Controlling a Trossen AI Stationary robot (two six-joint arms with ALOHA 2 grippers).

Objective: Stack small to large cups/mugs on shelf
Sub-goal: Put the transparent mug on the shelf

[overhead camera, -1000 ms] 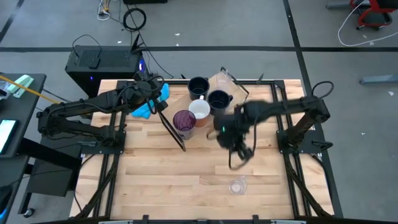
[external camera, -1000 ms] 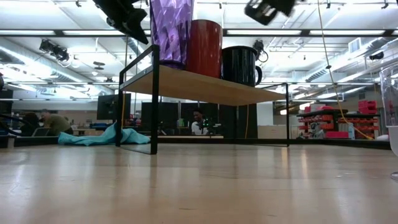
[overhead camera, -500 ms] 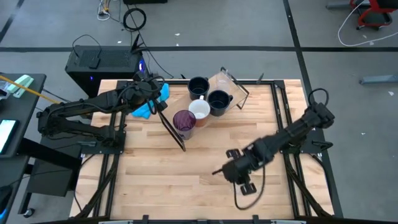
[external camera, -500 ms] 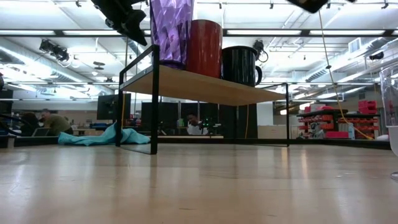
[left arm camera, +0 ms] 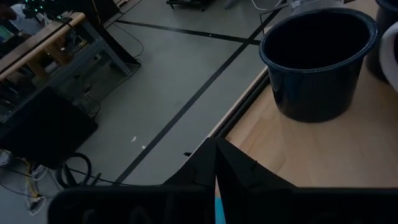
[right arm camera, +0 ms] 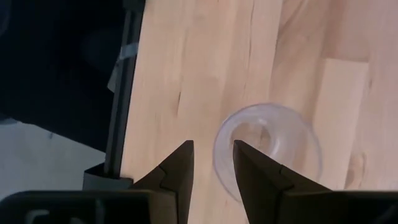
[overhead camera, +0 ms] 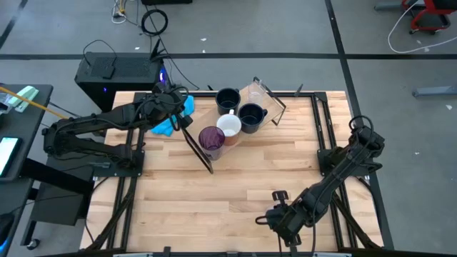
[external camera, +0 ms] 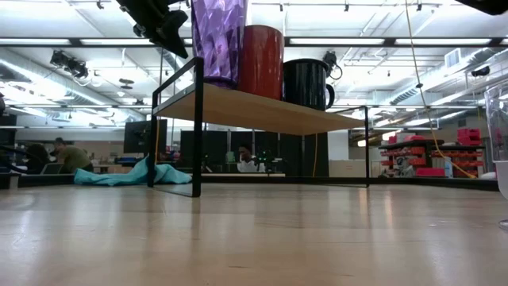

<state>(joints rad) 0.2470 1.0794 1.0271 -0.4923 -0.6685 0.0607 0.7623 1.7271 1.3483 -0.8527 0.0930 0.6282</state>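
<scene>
Hovering right gripper above small clear cup — jaws partly open, empty, cup rim offset beside one finger; left gripper shut, far off.

A workshop floor around a plank table — grey concrete, cables, long ceiling lights.

Seen from above, the grey floor is crossed by dark lines, with a coiled black cable and a black box just beyond the table's far edge. A red chair stands in the far corner. From table height, rows of strip lights run overhead — red shelving sits to one side, and a person sits at a desk on the other.
</scene>
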